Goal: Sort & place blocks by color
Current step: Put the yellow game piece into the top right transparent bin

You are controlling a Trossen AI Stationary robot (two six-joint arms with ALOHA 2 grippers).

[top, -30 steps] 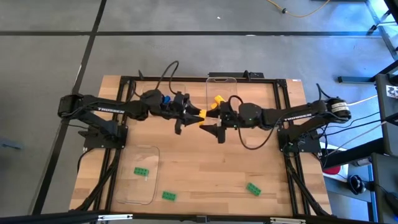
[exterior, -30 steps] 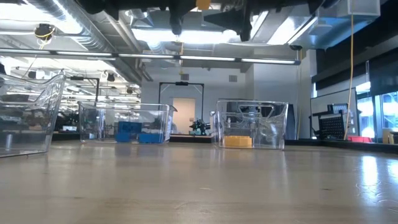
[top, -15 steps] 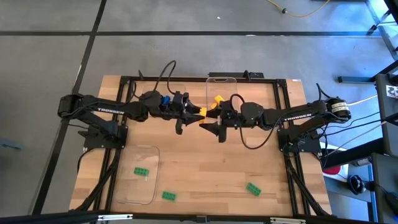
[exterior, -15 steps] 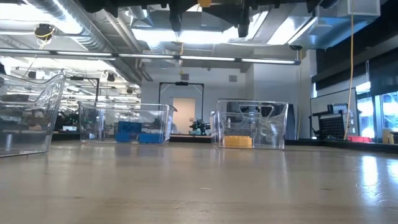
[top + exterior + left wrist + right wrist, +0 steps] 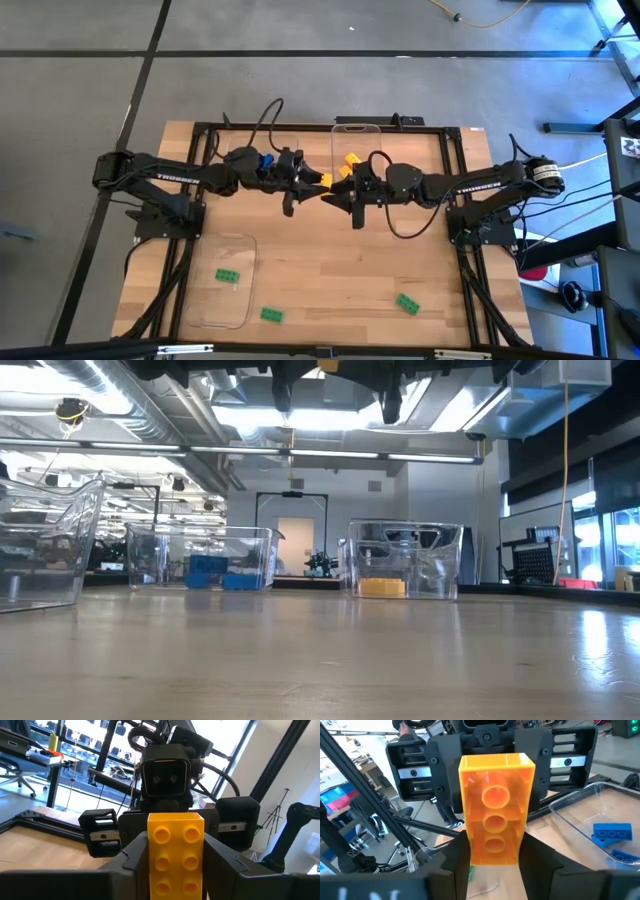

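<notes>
**blockhead42:** Where's the yellow block [image 5: 325, 181] right now? From above I can only see a speck of it.

**gripfan:** It's up in the air over the middle of the table [image 5: 330, 250], towards the far side, right where the two arms meet nose to nose. The left gripper [image 5: 313, 184] comes in from the left and the right gripper [image 5: 338, 193] from the right, with the block between them.

**blockhead42:** So who's holding it?

**gripfan:** Looks like both. In the left wrist view the block [image 5: 175, 855] shows its studs, and that arm's two dark fingers [image 5: 131, 857] are pressed against its long sides. The right wrist view shows the hollow underside [image 5: 496, 815], with that arm's fingers [image 5: 536, 852] pinched narrow on it the same way. Neither pincer is spread wide.

**blockhead42:** And the other blocks?

**gripfan:**
- A second yellow one [image 5: 350, 159] is in the clear tray [image 5: 356, 127] at the far middle, just beyond the grippers.
- The blue ones [image 5: 266, 158] are in the far-left tray. You get a better look at them [image 5: 612, 832] past the right wrist.
- One green block [image 5: 228, 275] is inside the near-left tray [image 5: 208, 312].
- Another green one [image 5: 271, 314] lies on the bare wood just right of that tray.
- The third green one [image 5: 407, 301] is near-right, well apart from the other two.
</notes>
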